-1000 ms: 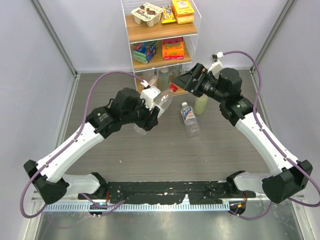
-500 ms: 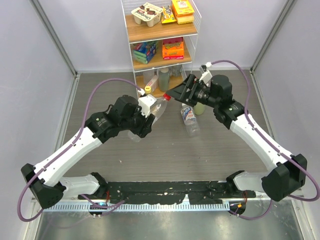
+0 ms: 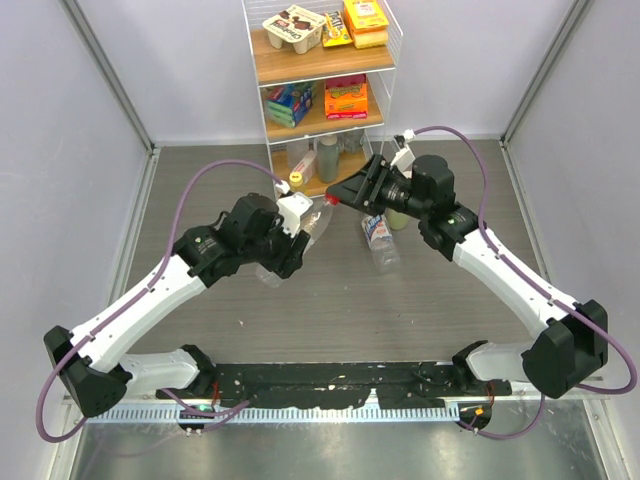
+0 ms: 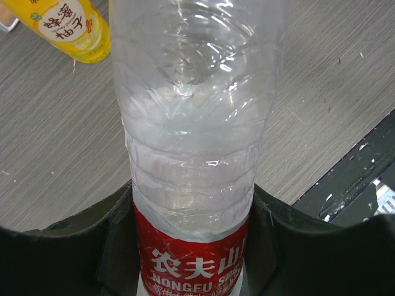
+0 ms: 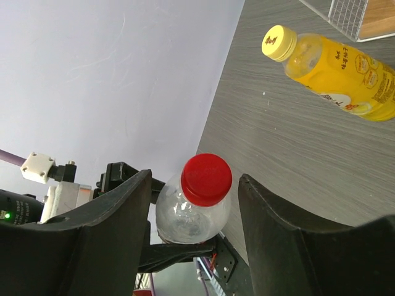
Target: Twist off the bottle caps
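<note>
Reaching both arms inward, meeting over the table just in front of the rack. Leaving open room toward the bases; yellow juice bottle standing and blue-white label bottle lying nearby. Clamping left gripper on the red-label bottle (tilted, off the table). Straddling the red cap with right gripper, spread wide, gap either side.

Overhead rear view, two close wrist views, red-label bottle in all
</note>
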Tool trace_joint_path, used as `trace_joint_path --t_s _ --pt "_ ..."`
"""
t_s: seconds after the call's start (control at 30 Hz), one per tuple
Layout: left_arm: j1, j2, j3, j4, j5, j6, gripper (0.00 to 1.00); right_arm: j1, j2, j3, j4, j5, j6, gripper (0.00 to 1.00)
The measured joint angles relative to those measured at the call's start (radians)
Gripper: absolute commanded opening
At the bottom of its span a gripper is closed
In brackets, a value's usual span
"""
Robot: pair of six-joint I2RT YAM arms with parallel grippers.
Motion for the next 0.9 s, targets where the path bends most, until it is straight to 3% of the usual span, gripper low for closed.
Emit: trace_joint_path --t_s 0.63,0.77,0.9 --pt "0.000 0.000 -0.005 0.000 0.000 0.000 0.21 0.028 0.053 -0.003 0.048 0.034 0.033 0.45" --pt "0.000 0.002 -0.005 0.000 -0.013 0.000 0.21 0.029 0.053 -0.005 0.049 0.040 0.037 0.50" --pt "0.000 0.003 -0.005 0.000 -0.024 0.000 0.21 0.029 0.051 -0.012 0.056 0.059 0.043 0.69"
